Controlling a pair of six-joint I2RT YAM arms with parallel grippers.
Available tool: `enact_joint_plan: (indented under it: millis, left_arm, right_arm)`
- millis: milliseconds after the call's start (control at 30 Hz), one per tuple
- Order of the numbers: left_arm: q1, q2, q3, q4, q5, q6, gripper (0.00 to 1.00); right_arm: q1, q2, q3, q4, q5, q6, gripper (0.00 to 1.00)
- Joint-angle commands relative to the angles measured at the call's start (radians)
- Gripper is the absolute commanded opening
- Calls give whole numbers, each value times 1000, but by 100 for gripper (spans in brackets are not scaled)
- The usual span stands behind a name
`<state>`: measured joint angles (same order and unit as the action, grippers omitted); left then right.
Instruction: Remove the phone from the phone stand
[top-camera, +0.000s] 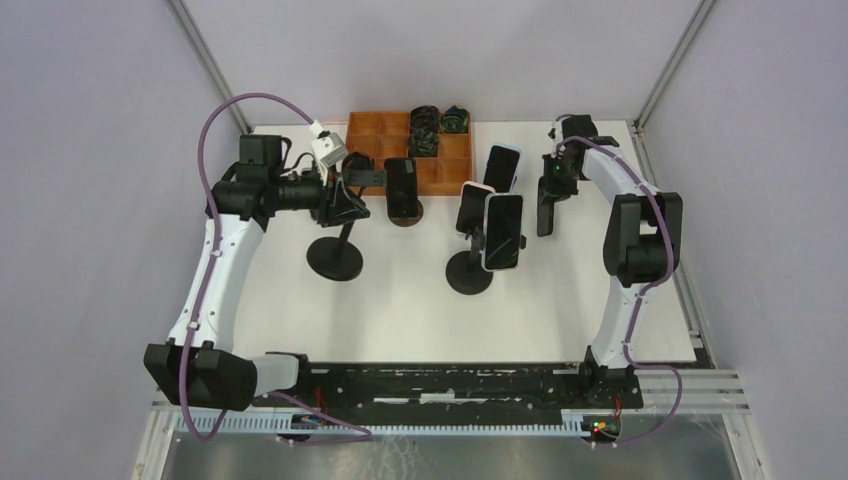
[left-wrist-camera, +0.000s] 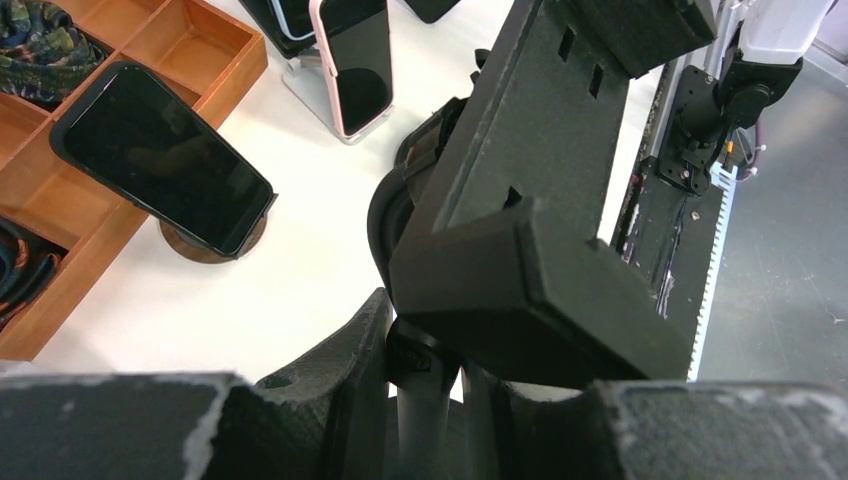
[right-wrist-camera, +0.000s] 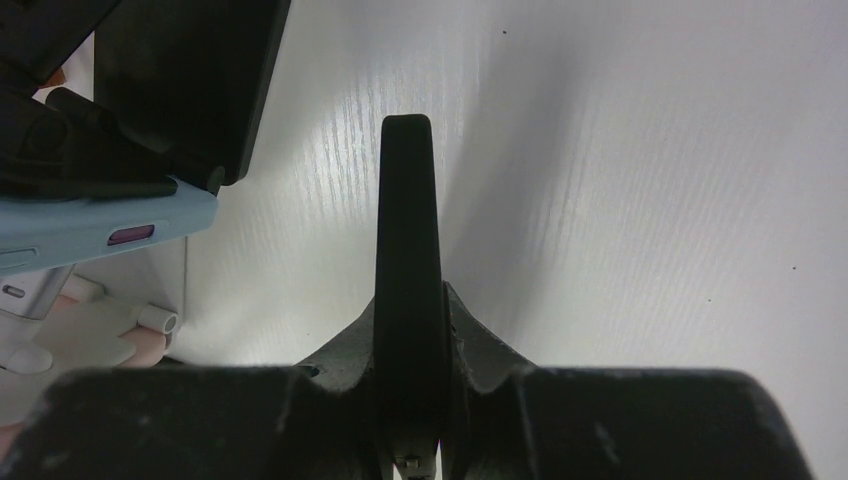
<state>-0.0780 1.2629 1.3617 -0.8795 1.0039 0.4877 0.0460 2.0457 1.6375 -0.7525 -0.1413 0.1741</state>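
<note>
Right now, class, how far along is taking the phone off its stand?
Done: the clamp on the stand is empty. In hand: the right end effector is shut on the phone, clear of the stand, which the left end effector grips. Left: set the phone down and release.

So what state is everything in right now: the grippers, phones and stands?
Black stand: upright, cradle empty.
Left gripper: shut on the black stand's pole.
Black phone: held edge-up, off any stand.
Right gripper: shut on the black phone.
Phone on the round base: propped, screen dark.
Orange tray: some compartments filled, some empty.
</note>
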Motion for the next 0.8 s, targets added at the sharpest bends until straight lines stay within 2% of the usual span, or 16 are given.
enact_joint_plan:
  millis: [0, 100, 233, 300, 433, 600, 767]
  left_arm:
    - [5, -3, 10, 42, 56, 14, 2]
    - [6, 0, 10, 42, 59, 16, 2]
    - [6, 3, 15, 43, 62, 14, 2]
    - [5, -2, 13, 43, 61, 17, 2]
    - [5, -8, 8, 42, 58, 23, 2]
    - [5, -11, 5, 43, 59, 23, 2]
    - [6, -11, 5, 43, 61, 22, 2]
  right_arm:
    - [16, 42, -54, 2, -8, -36, 0]
    - [22, 64, -39, 0, 1, -47, 13]
    - [24, 102, -12, 20, -22, -35, 16]
    - [24, 128, 12, 20, -70, -36, 21]
    - [37, 180, 75, -17, -91, -60, 37]
    - [37, 171, 56, -6, -66, -56, 50]
    - [15, 101, 41, 9, -7, -44, 68]
